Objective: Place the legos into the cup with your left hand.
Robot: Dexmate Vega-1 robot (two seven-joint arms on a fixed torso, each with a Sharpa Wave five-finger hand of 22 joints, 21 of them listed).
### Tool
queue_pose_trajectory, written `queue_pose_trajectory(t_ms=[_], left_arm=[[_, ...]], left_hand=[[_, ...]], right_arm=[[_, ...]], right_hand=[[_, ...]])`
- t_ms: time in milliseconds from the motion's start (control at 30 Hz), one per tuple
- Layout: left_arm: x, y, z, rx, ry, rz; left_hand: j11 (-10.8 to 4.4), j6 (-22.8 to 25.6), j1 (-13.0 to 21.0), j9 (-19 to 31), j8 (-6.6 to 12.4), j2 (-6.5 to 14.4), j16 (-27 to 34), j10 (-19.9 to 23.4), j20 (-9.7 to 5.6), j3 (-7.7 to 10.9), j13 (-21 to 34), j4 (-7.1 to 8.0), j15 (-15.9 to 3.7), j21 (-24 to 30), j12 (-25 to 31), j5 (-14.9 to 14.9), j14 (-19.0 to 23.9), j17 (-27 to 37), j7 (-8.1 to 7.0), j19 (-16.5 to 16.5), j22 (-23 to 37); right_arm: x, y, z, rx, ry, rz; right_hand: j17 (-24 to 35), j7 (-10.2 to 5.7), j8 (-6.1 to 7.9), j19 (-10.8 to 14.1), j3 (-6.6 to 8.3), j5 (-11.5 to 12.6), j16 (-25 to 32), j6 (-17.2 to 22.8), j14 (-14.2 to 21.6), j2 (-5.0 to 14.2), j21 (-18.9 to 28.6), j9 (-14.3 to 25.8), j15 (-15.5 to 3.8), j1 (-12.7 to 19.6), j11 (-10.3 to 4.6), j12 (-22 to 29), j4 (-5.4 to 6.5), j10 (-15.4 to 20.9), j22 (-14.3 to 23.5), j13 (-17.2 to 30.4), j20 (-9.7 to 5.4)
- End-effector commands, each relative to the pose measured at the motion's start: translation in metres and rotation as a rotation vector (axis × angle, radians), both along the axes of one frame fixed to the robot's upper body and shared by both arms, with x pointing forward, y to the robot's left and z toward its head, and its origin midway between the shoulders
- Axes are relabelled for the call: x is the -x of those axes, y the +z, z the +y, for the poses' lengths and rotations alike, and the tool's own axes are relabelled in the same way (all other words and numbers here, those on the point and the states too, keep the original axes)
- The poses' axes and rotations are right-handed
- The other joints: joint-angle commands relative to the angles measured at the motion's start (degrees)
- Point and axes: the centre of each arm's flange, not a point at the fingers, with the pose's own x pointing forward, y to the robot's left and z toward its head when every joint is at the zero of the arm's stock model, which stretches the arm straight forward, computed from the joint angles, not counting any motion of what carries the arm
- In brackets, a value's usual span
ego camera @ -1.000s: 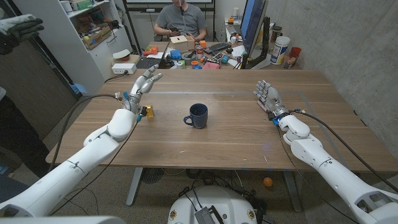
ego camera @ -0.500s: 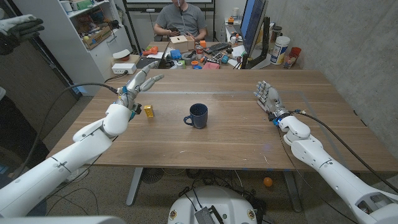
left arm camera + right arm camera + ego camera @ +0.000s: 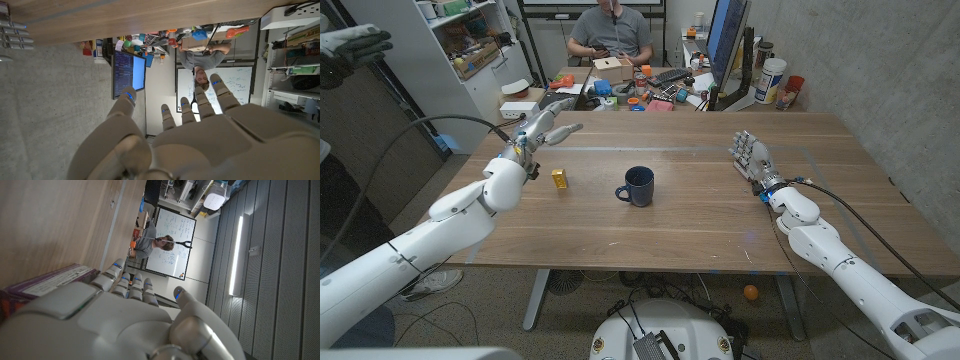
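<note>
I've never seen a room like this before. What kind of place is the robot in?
Probably a robotics lab or workshop. Behind the wooden table there is a cluttered desk with a person sitting at it, a computer monitor, a whiteboard with writing, and shelves of parts.

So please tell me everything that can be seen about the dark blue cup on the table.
The dark blue cup looks like a glossy ceramic mug with one handle, which points toward the robot's left. It stands upright with its mouth open upward, near the middle of the wooden table. Its inside looks dark, and any contents cannot be made out. Nothing touches it: the yellow lego lies apart on its left, and both hands are away from it.
</note>
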Motion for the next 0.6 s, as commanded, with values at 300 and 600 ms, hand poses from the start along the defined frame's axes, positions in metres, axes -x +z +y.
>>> queue_pose_trajectory(t_ms=[300, 600], left_arm=[[0.0013, 0.0192, 0.0049, -0.205, 0.19, 0.148], [0.0004, 0.0226, 0.0102, -0.252, 0.197, 0.232]], left_hand=[[0.51, -1.18, 2.04, 0.16, 0.11, -1.16, -0.49, -1.46, -0.17, -0.77, 0.16, -0.15, 0.37, -0.07, -0.15, 0.11, -1.82, 0.1, -0.23, 0.25, 0.23], [1.23, -3.16, 3.5, 0.18, -0.07, -3.57, -0.63, -3.1, -2.23, -1.92, 0.3, -0.33, 0.62, 0.22, -0.51, 0.62, -2.4, 0.11, -0.12, 1.64, 0.16]], right_arm=[[-0.0061, -0.0008, -0.0044, -0.007, -0.007, 0.005], [-0.0087, -0.0012, -0.0051, -0.01, -0.009, 0.008]], right_hand=[[0.2, -0.16, 0.31, -0.16, -0.1, 0.23, 0.16, 0.39, 0.01, 2.34, 0.12, 0.3, -0.28, -0.66, 0.31, 0.18, -0.1, 0.25, 0.3, 0.25, -1.81], [0.19, -0.18, 0.32, -0.18, -0.12, 0.24, 0.16, 0.43, 0.03, 2.31, 0.12, 0.3, -0.2, -0.7, 0.27, 0.18, -0.12, 0.25, 0.3, 0.25, -1.74]])
